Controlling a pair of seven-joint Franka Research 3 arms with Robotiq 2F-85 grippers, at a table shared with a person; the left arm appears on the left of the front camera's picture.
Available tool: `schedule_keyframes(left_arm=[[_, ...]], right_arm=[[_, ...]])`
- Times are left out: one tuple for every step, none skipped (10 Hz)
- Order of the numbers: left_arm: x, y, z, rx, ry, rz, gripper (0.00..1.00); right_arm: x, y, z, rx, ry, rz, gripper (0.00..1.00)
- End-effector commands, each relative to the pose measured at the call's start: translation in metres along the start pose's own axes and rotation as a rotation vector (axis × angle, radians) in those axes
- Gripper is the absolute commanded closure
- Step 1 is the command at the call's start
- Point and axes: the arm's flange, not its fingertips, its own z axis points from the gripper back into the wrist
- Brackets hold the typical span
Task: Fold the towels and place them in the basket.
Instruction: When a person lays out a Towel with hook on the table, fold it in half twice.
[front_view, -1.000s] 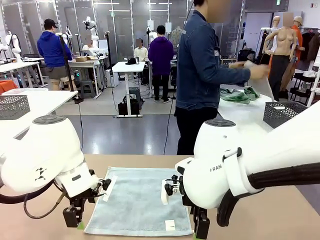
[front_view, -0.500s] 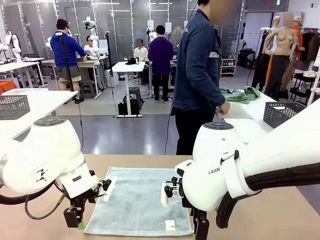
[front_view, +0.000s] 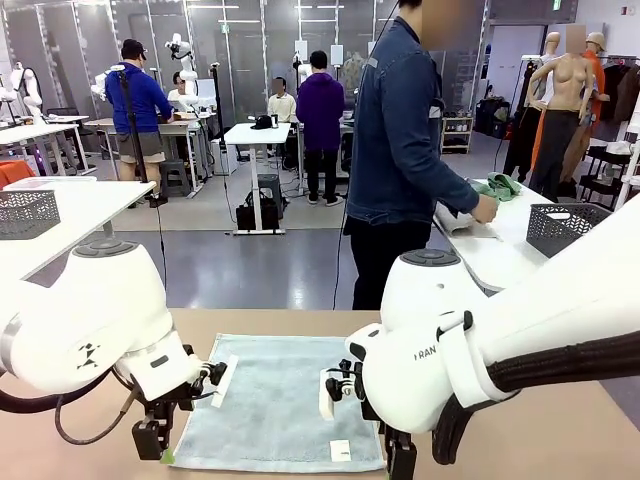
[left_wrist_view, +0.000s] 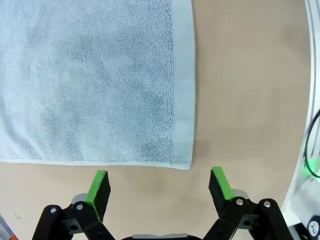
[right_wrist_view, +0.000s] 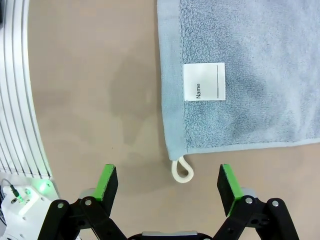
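A light blue towel (front_view: 275, 400) lies flat on the tan table. My left gripper (left_wrist_view: 159, 187) hangs open just above its near left corner (left_wrist_view: 182, 160), and the gripper (front_view: 155, 440) shows low at the towel's left edge in the front view. My right gripper (right_wrist_view: 167, 187) is open over the near right corner, where a white loop (right_wrist_view: 181, 171) sticks out between the pads. A white label (right_wrist_view: 204, 81) marked "Name" sits near that corner. In the front view the right gripper (front_view: 400, 462) is at the bottom edge. A green towel (front_view: 503, 185) lies on the far right table by a person's hand.
A person in a denim jacket (front_view: 400, 130) stands beyond the table, turned toward a white side table on the right that carries a dark mesh basket (front_view: 565, 225). Another mesh basket (front_view: 28, 212) sits on a white table at the left. Bare tan table surrounds the blue towel.
Both arms have sunk slightly toward the towel's near corners. The person has shifted their hands over the far right table. The grippers stay open.
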Motion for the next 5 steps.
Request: schedule_keyframes(left_arm=[[-0.002, -0.013, -0.015, 0.019, 0.028, 0.032, 0.00], [-0.004, -0.016, -0.017, 0.015, 0.028, 0.038, 0.00], [-0.006, -0.018, -0.019, 0.010, 0.027, 0.041, 0.00], [-0.007, -0.020, -0.023, 0.015, 0.026, 0.040, 0.00], [-0.008, -0.023, -0.026, 0.004, 0.028, 0.041, 0.00]], right_arm=[[0.005, -0.003, -0.016, -0.029, 0.027, -0.003, 0.00], [0.005, -0.004, -0.020, -0.024, 0.031, -0.012, 0.00], [0.006, -0.005, -0.024, -0.027, 0.034, -0.017, 0.00], [0.007, -0.006, -0.028, -0.037, 0.044, -0.026, 0.00], [0.008, -0.006, -0.032, -0.041, 0.043, -0.038, 0.00]])
